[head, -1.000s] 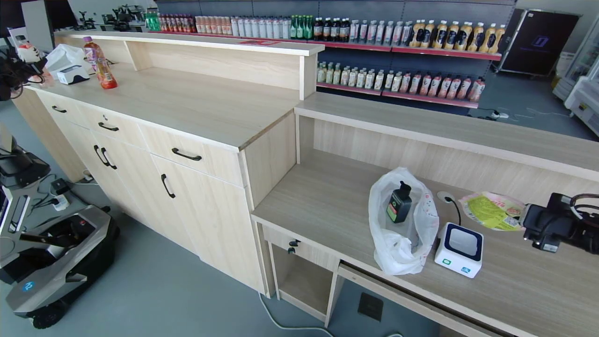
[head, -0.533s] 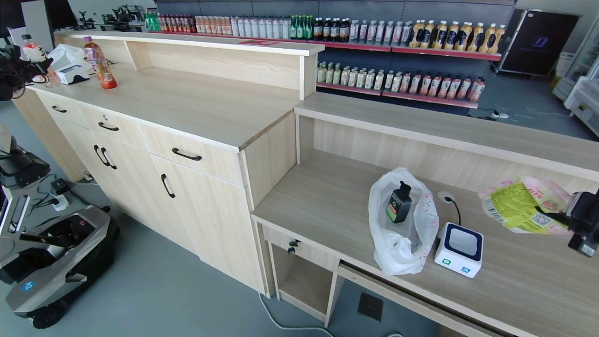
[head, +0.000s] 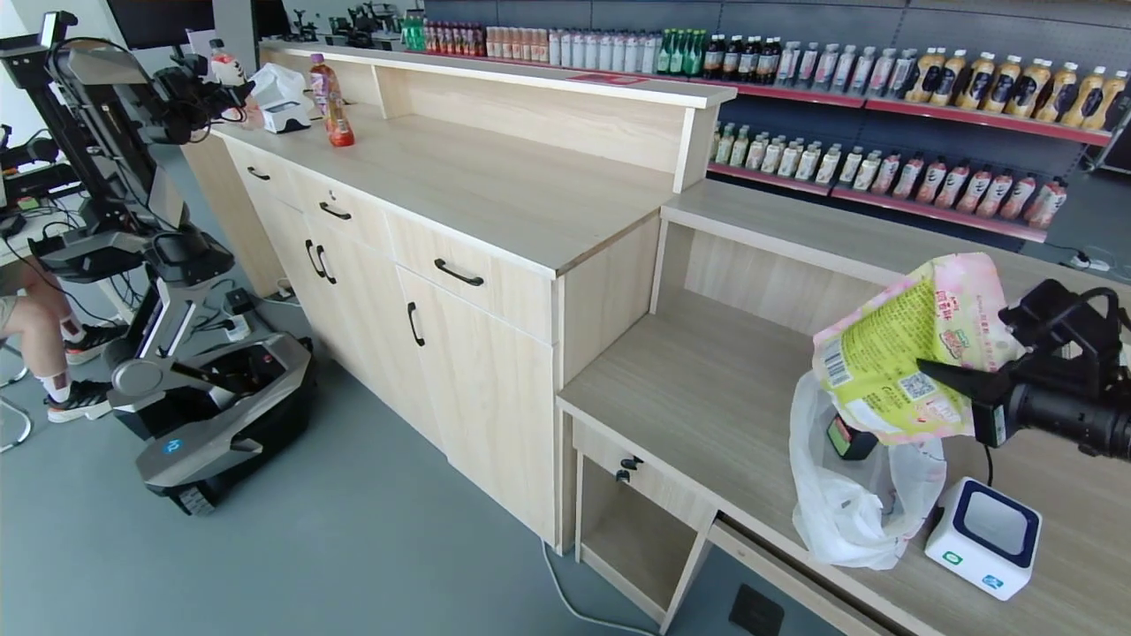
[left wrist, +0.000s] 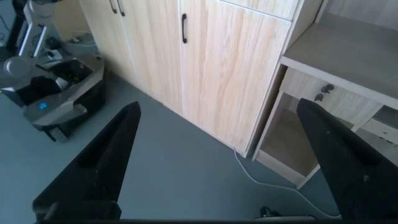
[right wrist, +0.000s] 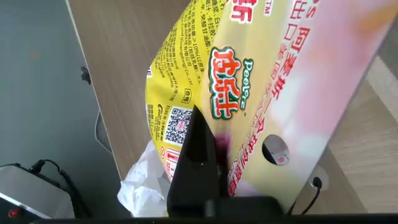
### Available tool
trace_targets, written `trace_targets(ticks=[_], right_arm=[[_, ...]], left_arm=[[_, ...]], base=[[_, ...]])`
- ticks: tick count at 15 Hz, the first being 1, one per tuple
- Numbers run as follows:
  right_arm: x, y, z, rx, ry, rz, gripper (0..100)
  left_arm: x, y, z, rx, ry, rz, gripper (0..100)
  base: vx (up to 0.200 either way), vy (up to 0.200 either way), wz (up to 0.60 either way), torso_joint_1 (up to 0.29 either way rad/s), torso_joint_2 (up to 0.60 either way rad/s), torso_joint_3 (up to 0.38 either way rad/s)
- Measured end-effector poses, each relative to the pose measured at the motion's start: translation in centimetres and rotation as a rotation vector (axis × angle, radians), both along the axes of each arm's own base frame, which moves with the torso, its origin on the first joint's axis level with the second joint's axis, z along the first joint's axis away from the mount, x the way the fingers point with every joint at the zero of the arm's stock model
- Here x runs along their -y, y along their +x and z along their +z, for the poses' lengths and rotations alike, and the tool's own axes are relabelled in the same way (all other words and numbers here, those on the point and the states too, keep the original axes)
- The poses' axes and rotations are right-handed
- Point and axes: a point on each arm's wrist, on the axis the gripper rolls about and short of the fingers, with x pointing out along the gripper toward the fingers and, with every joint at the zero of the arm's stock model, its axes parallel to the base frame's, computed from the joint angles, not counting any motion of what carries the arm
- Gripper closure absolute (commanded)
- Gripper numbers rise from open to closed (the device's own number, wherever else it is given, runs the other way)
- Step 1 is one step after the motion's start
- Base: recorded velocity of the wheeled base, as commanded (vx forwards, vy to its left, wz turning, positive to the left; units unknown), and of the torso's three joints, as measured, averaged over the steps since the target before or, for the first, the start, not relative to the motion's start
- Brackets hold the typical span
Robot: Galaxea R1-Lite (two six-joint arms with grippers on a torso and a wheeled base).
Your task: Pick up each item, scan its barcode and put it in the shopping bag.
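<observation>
**A:** What is hard to make out?

**B:** The right gripper (head: 938, 373) is clamped on the snack packet (head: 892, 344). Only one finger shows, lying across the printed face. The other is hidden behind the packet. Under the gripper, the packet covers part of the mouth of the shopping bag (head: 848, 521). The dark bottle (head: 850, 438) inside the bag shows only as a corner. The scanner (head: 985, 539) stands below the gripper, touching the bag, on a desk (head: 707, 397) cut off at the picture's edge.

**A:** And the other arm?

**B:** The left gripper (left wrist: 217, 158) has its fingers spread wide with nothing between them. It hangs over the grey floor (left wrist: 174, 180), with cupboard doors (left wrist: 217, 56) ahead.

**A:** What differs from before?

**B:** The head camera has swung, so the whole scene sits differently. Beyond that, a second ago the packet was held above the desk past the scanner, in the gripper. Half a second ago it was still held up, on the scanner's far side from the bag. Now it is held tilted above the bag's mouth.
</observation>
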Motion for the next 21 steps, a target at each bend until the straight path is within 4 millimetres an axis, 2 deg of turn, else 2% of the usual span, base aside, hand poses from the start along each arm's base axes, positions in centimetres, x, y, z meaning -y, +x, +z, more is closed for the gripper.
trace_targets(ticks=[3,5,7,14,21], right_arm=[[-0.9,1.5,-2.8,-0.130,0.061,-0.001,100],[-0.8,2.1,-4.6,-0.195,0.059,-0.037,100],[-0.2,2.6,-5.5,-0.227,0.066,-0.064,100],[1.9,2.9,-6.1,-0.241,0.068,-0.149,100],[3.0,2.9,-7.9,-0.318,0.069,-0.220,100]], left_arm=[[0.0,0.0,0.0,0.000,0.000,0.001,0],[0.0,0.0,0.0,0.000,0.000,0.000,0],[0.0,0.0,0.0,0.000,0.000,0.001,0],[0.0,0.0,0.0,0.000,0.000,0.001,0],[0.0,0.0,0.0,0.000,0.000,0.001,0]], base=[[0.000,0.000,0.00,0.000,0.00,0.000],[0.000,0.000,0.00,0.000,0.00,0.000],[0.000,0.000,0.00,0.000,0.00,0.000],[0.000,0.000,0.00,0.000,0.00,0.000],[0.000,0.000,0.00,0.000,0.00,0.000]])
